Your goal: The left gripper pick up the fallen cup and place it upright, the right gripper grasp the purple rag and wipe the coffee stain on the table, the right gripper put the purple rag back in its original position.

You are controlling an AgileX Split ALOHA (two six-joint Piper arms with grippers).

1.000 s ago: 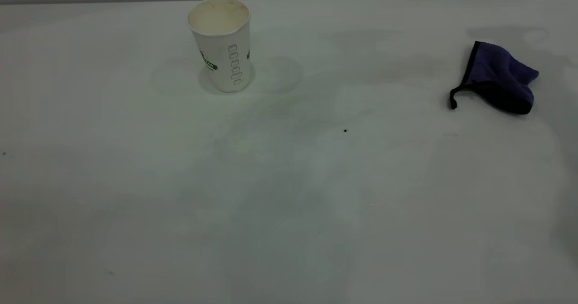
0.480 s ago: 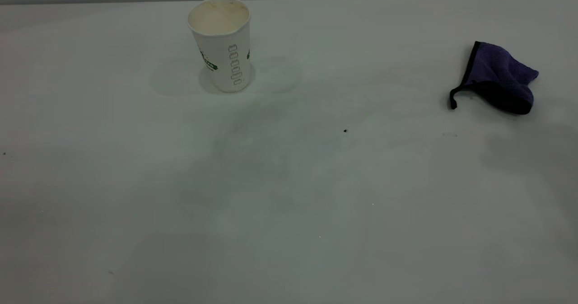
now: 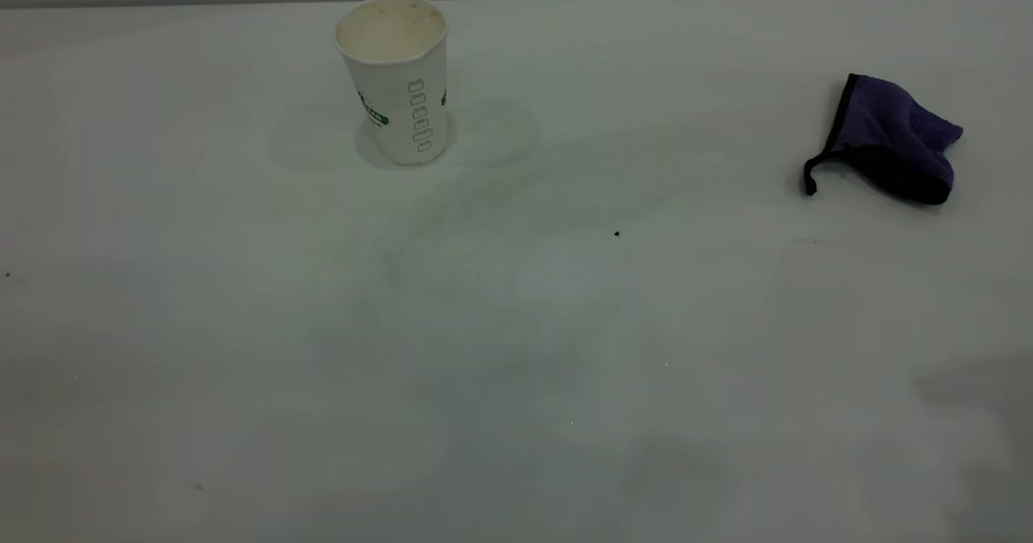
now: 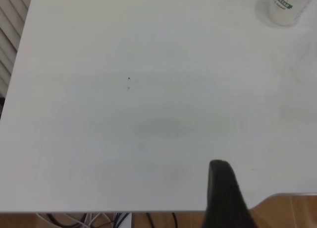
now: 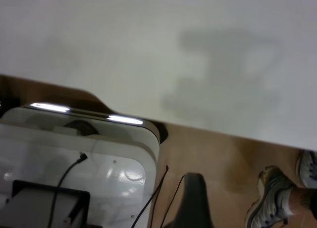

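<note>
Green logo print on the paper cup [image 3: 399, 83], letters too small to read; beside it, a column of small outlined boxes.

Cup [image 3: 398, 83]: standing upright on the counter [image 3: 516, 325], toward the far edge, left of centre.
Rag [image 3: 888, 138]: lying on the counter at the far right, well apart from the cup, its loop tail trailing toward the cup's side.
Speck [image 3: 616, 234]: sitting between cup and rag, nearer the front than both.
Left hand [image 4: 225, 198]: hanging out past the counter's edge, the cup well away from it.
Right hand [image 5: 190, 200]: hanging off the counter, over the floor [image 5: 228, 158].
</note>
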